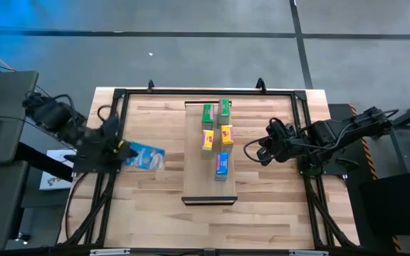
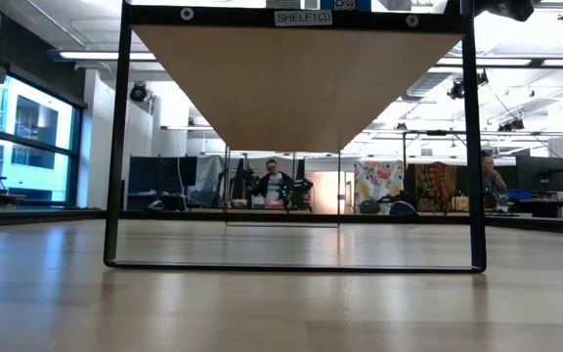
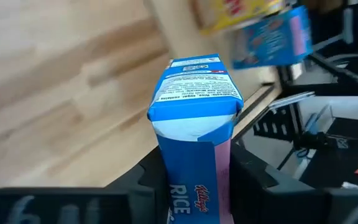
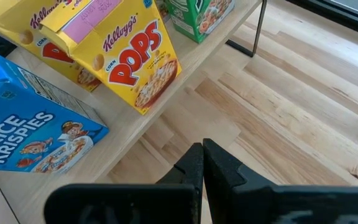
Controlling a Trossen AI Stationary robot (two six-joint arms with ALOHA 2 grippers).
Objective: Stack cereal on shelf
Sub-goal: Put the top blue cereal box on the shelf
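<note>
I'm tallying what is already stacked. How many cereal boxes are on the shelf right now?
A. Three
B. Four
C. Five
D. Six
C. The high view shows two green, two yellow and one blue box on the shelf, while the second blue box is off it, over the table, gripped by the left gripper.

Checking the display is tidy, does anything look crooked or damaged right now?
The yellow Corn Pops box sits straight on the shelf, no corner hanging past its edge. The blue Rice Krispies box in the left gripper looks intact on top.
</note>
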